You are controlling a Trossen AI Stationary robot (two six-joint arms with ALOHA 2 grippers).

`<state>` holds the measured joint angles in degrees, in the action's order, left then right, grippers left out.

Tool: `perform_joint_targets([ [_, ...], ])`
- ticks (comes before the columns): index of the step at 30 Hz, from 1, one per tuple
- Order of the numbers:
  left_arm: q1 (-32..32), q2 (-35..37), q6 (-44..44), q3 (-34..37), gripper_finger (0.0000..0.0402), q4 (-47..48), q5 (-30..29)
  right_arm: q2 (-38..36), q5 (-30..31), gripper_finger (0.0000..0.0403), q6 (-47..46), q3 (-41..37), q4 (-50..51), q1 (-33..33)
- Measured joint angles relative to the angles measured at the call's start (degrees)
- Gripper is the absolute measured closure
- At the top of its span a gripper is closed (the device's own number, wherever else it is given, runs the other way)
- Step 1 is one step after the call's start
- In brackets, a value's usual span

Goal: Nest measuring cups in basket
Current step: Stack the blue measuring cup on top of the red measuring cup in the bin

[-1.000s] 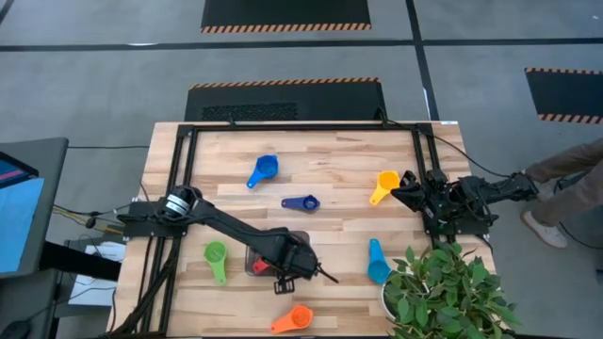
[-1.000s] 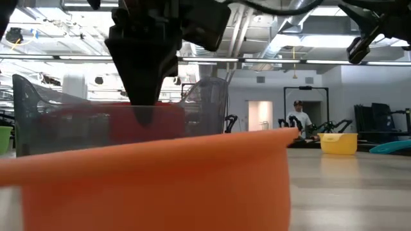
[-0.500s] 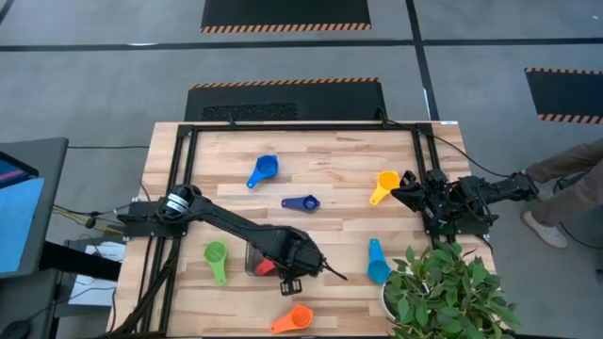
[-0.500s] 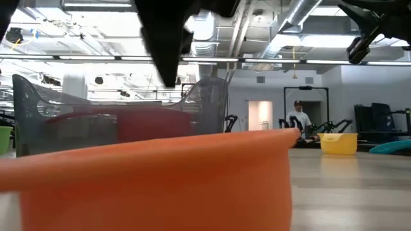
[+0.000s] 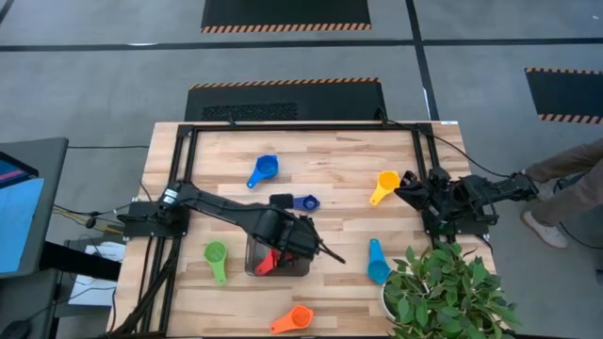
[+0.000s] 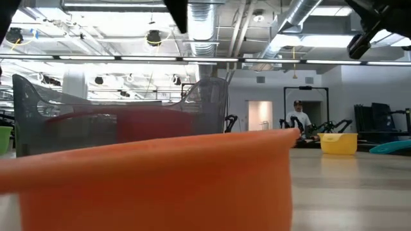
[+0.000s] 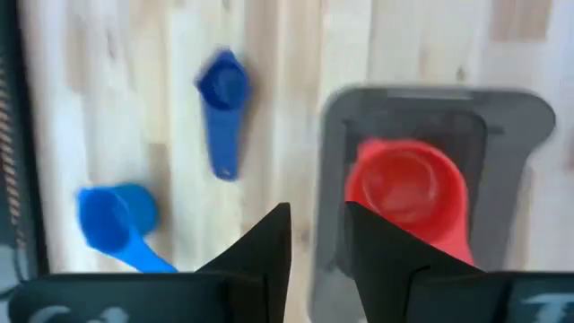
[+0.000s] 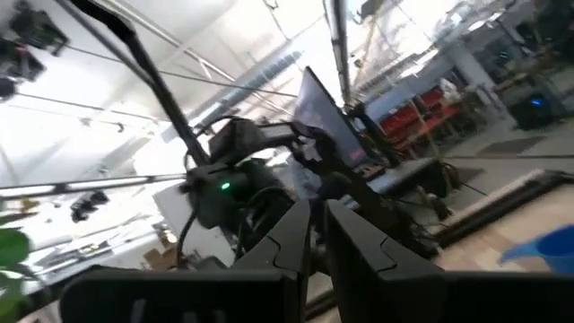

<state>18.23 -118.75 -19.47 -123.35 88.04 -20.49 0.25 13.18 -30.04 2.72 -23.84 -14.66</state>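
Since the earlier frame my left gripper [image 7: 316, 235] lifted off the basket [image 5: 256, 259], fingers slightly parted, empty; red cup [image 7: 408, 187] inside. Risk: later cups jamming crooked.

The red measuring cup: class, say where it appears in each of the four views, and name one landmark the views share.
High view: red measuring cup inside the basket, lower centre.
Low view: a red blur behind the basket's translucent wall, left of centre.
Left wrist view: in the basket, right of centre.
Right wrist view: not in it.
Shared landmark: the basket.
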Motion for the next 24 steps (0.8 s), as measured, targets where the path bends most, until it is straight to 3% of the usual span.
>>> perform_joint_targets([
  [3,-2.4,0.5,-0.1,0.5,0.0306,1.9,-5.5,0.1,-1.9,0.0339,0.0,0.0,-2.3,0.0],
  [8,-9.4,3.2,-0.7,5.6,0.0306,1.8,-8.8,0.0,-3.1,0.0339,0.1,0.0,-2.1,0.0],
  [18,-26.5,6.7,3.1,28.4,0.0306,-14.2,0.9,0.0,-3.0,0.0339,3.6,0.0,-2.4,0.2],
  [24,-32.9,6.8,4.0,29.0,0.0306,-16.2,-0.7,0.0,-2.8,0.0339,5.0,0.0,-3.9,0.2],
])
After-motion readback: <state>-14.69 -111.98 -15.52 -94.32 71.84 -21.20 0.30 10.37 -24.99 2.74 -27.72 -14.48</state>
